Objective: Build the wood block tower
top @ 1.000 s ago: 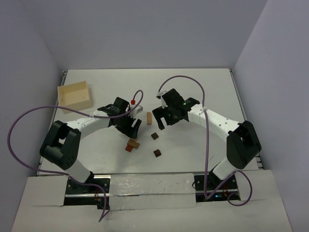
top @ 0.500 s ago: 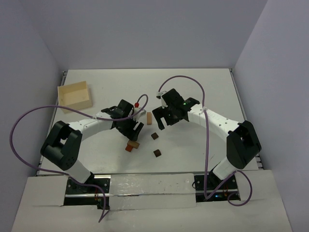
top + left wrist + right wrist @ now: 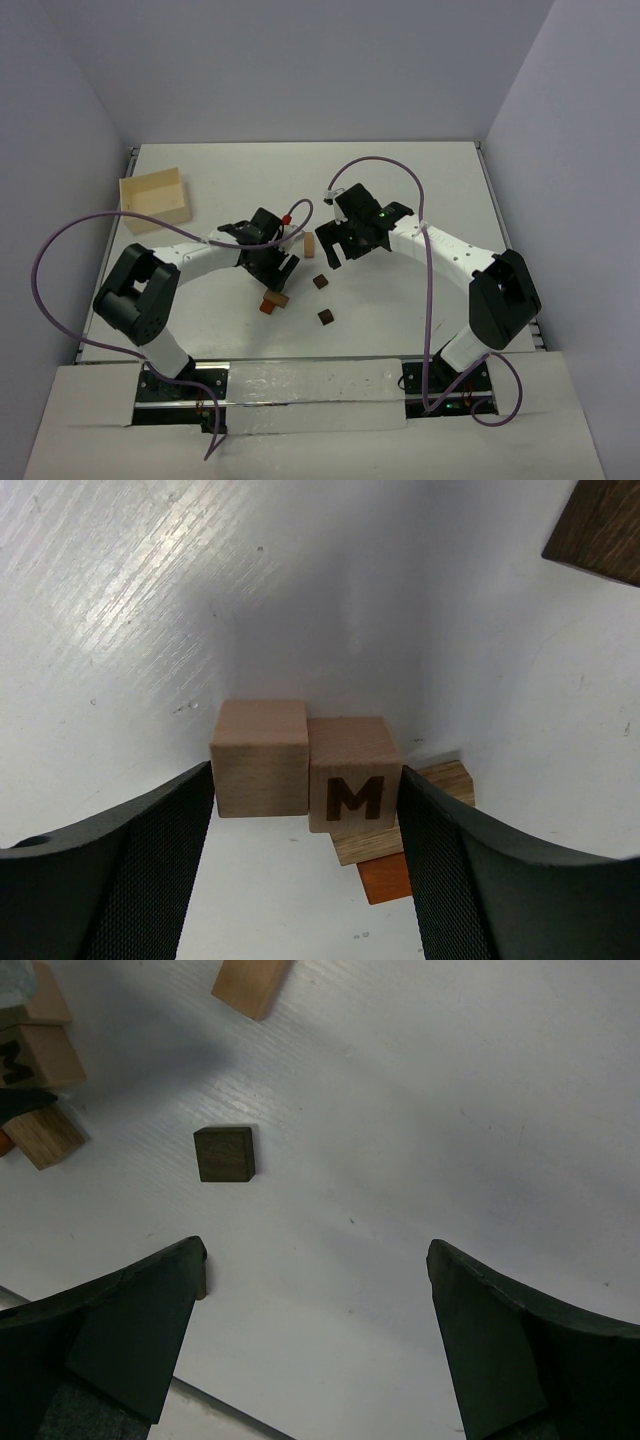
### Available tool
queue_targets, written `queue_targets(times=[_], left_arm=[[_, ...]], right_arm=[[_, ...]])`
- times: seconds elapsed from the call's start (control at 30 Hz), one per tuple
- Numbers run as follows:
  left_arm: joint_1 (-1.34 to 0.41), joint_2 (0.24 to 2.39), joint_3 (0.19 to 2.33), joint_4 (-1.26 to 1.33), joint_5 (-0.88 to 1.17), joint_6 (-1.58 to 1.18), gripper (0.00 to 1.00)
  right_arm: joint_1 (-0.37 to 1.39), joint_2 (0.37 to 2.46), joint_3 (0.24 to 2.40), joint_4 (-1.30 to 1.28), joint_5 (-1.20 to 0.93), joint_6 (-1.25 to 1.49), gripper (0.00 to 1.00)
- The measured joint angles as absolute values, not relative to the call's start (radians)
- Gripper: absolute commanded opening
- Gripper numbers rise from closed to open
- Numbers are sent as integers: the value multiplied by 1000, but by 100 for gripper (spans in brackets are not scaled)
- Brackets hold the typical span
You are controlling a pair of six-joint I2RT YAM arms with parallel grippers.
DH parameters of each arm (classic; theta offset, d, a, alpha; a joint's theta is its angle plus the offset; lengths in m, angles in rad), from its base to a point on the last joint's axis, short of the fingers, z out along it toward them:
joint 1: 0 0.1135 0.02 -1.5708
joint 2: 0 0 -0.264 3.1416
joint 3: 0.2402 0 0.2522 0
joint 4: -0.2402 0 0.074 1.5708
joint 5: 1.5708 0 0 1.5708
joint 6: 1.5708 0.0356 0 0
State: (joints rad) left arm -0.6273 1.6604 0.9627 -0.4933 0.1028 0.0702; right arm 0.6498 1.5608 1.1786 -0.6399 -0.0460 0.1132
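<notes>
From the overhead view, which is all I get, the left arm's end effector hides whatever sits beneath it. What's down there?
Observer: The left wrist view shows two pale cubes side by side, a plain cube and a lettered cube, between the spread fingers of the left end effector.
Operator: Lettered how?
Observer: It has a dark M on the face towards that camera.
Operator: Is the other arm holding anything?
Observer: No. The right wrist view shows the right end effector open and empty, with a dark brown cube lying on the table ahead of it.
</notes>
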Motion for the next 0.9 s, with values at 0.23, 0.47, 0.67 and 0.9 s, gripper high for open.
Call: queue_targets(times=[0.23, 0.47, 0.67, 0.9], left_arm=[[-646, 1661, 969, -493, 81, 87, 81], [-647, 1668, 980, -492, 67, 105, 84], [-651, 1668, 981, -492, 63, 138, 84], [-655, 1668, 981, -489, 63, 171, 82]], right_arm=[[650, 1561, 1179, -640, -46, 113, 100], [650, 1561, 1179, -640, -46, 113, 100], [650, 1561, 1179, -640, -47, 113, 100], [650, 1561, 1179, -640, -50, 113, 100]])
